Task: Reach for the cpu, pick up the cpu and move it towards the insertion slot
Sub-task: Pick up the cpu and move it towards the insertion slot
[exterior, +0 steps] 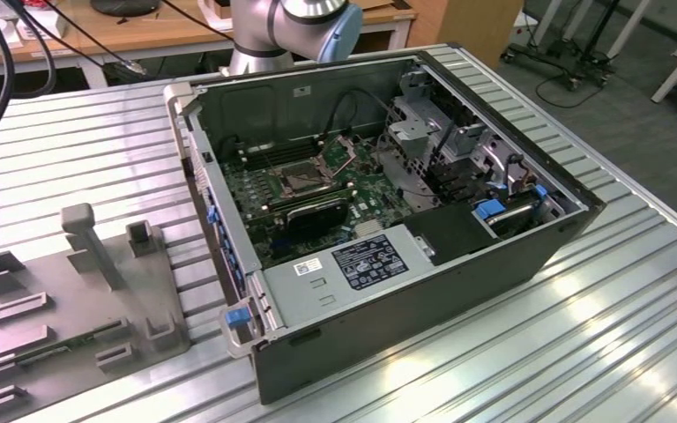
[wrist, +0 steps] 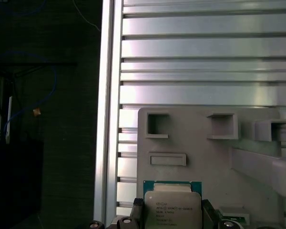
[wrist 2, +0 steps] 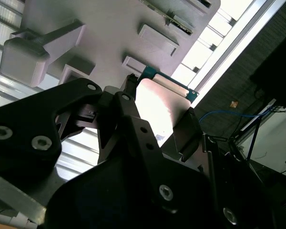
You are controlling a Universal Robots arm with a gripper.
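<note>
Currently: gripper [wrist 2: 158,112] closed on cpu [wrist: 172,209] by two opposite edges, over fixture [exterior: 80,295] in the exterior view's lower left. Chip likely light, stiff, fragile; edges look the safest hold.

You see the cpu [wrist: 172,209]: a shiny silver face with a thin green rim. The gripper [wrist 2: 159,107] is black. The fixture [wrist: 195,138] is plain grey. The table [wrist: 205,47] is silver with long stripes. The computer case [exterior: 433,308] is dark, and its board [exterior: 256,189] is green.
</note>
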